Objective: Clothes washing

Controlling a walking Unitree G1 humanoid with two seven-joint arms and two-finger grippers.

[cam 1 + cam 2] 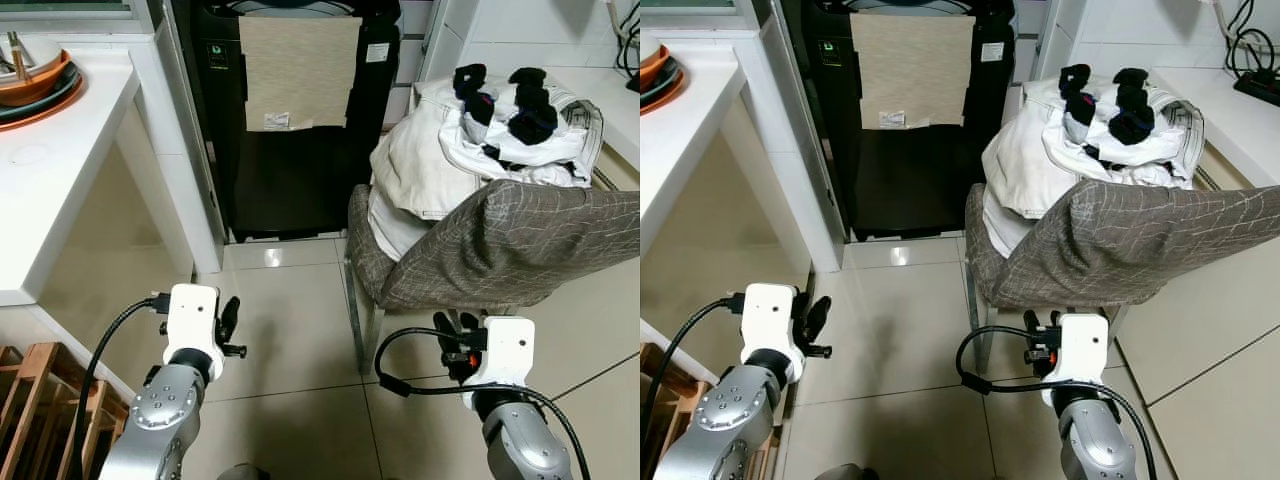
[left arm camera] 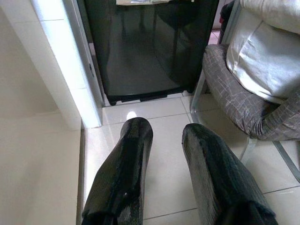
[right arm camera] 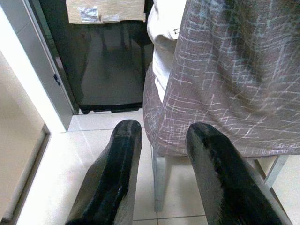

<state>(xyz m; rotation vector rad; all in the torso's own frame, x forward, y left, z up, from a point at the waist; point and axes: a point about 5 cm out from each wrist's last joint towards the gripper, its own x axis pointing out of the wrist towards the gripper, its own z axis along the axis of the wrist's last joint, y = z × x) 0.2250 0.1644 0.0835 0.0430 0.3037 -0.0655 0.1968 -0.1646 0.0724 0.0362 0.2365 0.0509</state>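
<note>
Nearest the camera: left gripper (image 1: 230, 325) lower left of frame, right gripper (image 1: 457, 345) lower right, both low over the floor tiles (image 1: 290, 330). Wrist views show each pair of fingers spread with nothing between them, so both empty and parted, probably staged for a reach.

Task thing: laundry pile (image 1: 480, 150) in the upper right of frame, heaped on the chair (image 1: 500, 250). White clothes with black socks (image 1: 530, 105) on top. Chair's grey checked back faces the robot, so the pile sits behind and above it; reach likely has to go over or around the backrest. Right gripper is just beside the chair's metal leg (image 3: 159, 183), not touching.

Washing machine (image 1: 295, 110) upper centre, black, top-loader by the look, with a beige cloth (image 1: 300, 70) hung over the front. Stands close left of the chair, so a short transfer.

White counter (image 1: 60, 170) upper left with stacked bowls (image 1: 35, 70); wooden rack (image 1: 40, 400) lower left.

Judgement: nothing picked yet.
</note>
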